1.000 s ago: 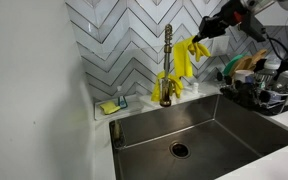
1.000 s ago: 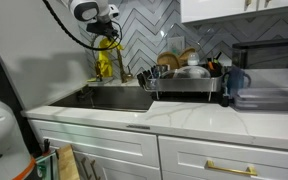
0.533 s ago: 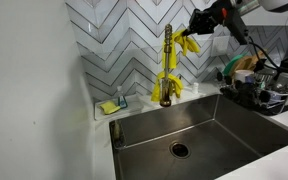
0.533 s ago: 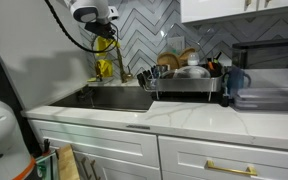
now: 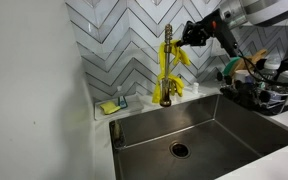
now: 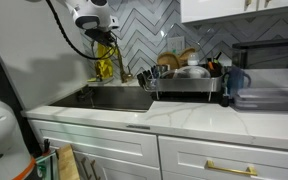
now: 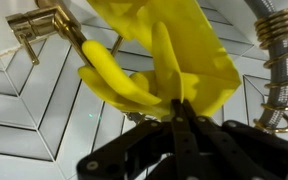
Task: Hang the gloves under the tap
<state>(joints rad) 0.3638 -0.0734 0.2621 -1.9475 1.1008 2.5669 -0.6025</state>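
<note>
Gripper [image 5: 188,38] is pinched tight on one of the gloves [image 5: 168,66], right up by the top of the tap [image 5: 166,97]. In both exterior views the gloves hang lengthwise down the tap's stem, long axis pretty much vertical, above the back edge of the sink [image 5: 216,116]. In the wrist view the glove's finger ends point off to the left, with the jaws closed together on its edge.

The arm [image 5: 249,11] reaches in from the upper right of the frame, tool [image 5: 187,36] held high, jaws pressed together.
</note>
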